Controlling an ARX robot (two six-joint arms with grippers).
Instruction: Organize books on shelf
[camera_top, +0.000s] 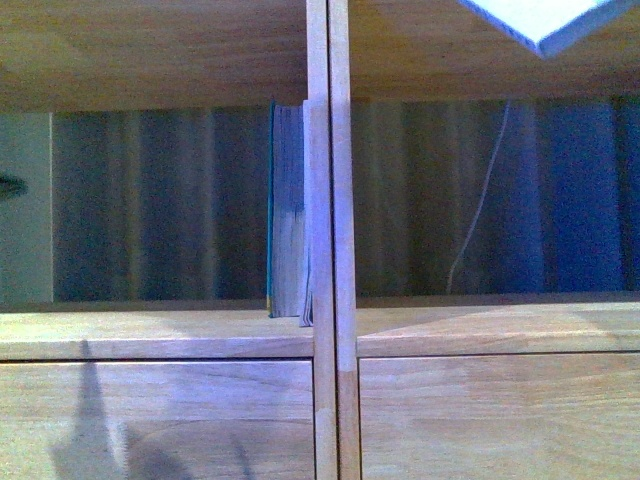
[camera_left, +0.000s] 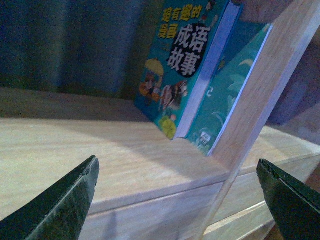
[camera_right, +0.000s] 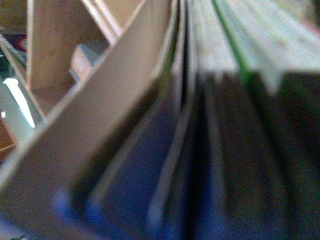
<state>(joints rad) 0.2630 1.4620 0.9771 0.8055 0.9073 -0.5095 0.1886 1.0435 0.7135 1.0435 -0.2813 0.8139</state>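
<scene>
Two books (camera_top: 288, 210) stand upright in the left cubby against the shelf's double vertical divider (camera_top: 330, 200). In the left wrist view they are a thicker teal book with Chinese characters (camera_left: 185, 65) and a thinner teal-covered one (camera_left: 230, 105) next to the divider (camera_left: 270, 85). My left gripper (camera_left: 177, 165) is open and empty in front of the shelf board (camera_left: 100, 150), just short of these books. My right gripper is shut on a book whose blurred page edges (camera_right: 210, 125) fill the right wrist view; its fingers are hidden. A white book corner (camera_top: 545, 22) shows at the top right of the front view.
Flat drawer fronts (camera_top: 160, 420) (camera_top: 500, 415) lie below the cubbies. A dark curtain and a thin white cable (camera_top: 480, 210) show through the open back. A wood panel (camera_right: 100, 115) runs close beside the held book.
</scene>
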